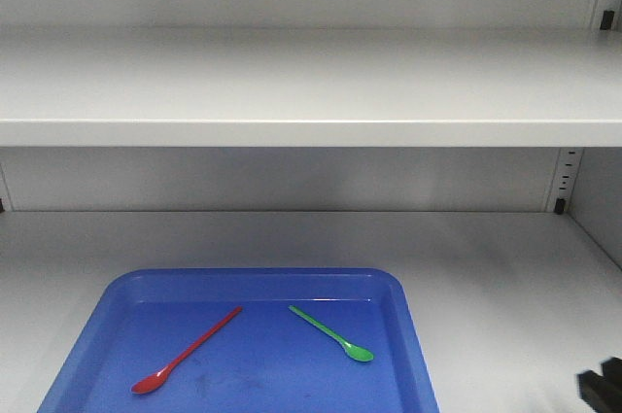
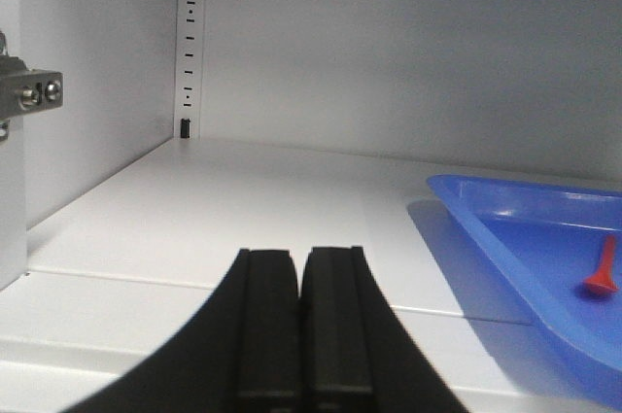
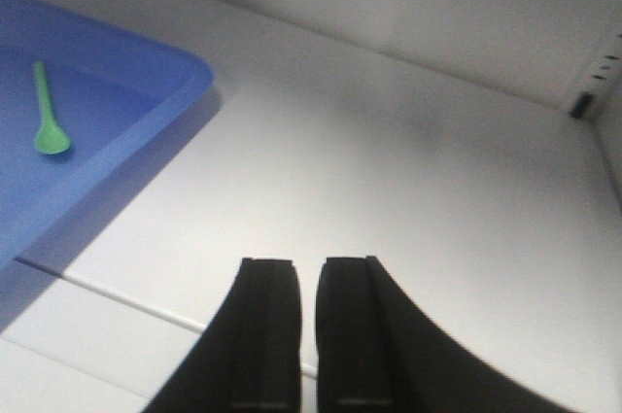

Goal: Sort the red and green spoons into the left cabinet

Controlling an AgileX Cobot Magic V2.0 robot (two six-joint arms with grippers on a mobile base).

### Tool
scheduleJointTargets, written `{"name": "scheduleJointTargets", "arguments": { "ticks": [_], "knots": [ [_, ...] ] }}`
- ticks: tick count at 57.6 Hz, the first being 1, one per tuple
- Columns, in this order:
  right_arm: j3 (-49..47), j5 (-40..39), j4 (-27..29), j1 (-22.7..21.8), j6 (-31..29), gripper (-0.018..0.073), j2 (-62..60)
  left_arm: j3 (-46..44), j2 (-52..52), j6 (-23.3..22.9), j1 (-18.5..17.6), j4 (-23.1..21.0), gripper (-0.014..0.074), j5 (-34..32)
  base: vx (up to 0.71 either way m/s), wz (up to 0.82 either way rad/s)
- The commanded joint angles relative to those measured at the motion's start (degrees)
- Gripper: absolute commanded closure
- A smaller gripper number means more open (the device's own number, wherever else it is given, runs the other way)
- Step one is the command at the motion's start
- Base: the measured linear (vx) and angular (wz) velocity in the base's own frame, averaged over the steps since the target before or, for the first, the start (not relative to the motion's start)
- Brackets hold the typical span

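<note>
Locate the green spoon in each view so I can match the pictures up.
Front view: green spoon lies right of centre in the blue tray, bowl toward the near right.
Left wrist view: not in it; only the red spoon shows at the right edge.
Right wrist view: green spoon at far left, bowl nearest the camera.
Shared landmark: the blue tray, visible in all three.

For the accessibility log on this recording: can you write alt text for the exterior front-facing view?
A red spoon and a green spoon lie apart in a blue tray on the lower shelf of a pale grey cabinet, handles angled toward each other. An upper shelf spans the frame; a dark gripper part shows bottom right.
</note>
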Motion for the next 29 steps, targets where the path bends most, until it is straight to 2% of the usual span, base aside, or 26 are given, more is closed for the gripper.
{"name": "scheduleJointTargets", "arguments": {
  "ticks": [1,15,29],
  "knots": [
    [2.0,-7.9,1.7,-2.0,-1.6,0.0441,-3.9,-0.1,-1.2,-0.5,0.0,0.0,0.0603,-4.2,0.0,0.0],
    [14.0,-10.8,1.4,-7.5,7.4,0.0566,-17.7,-0.1,-1.2,-0.5,0.0,0.0,0.0603,-4.2,0.0,0.0],
    [22.6,-10.8,2.9,-14.6,7.9,0.0569,-29.7,-0.1,-1.2,-0.5,0.0,0.0,0.0603,-4.2,0.0,0.0]
  ]
}}
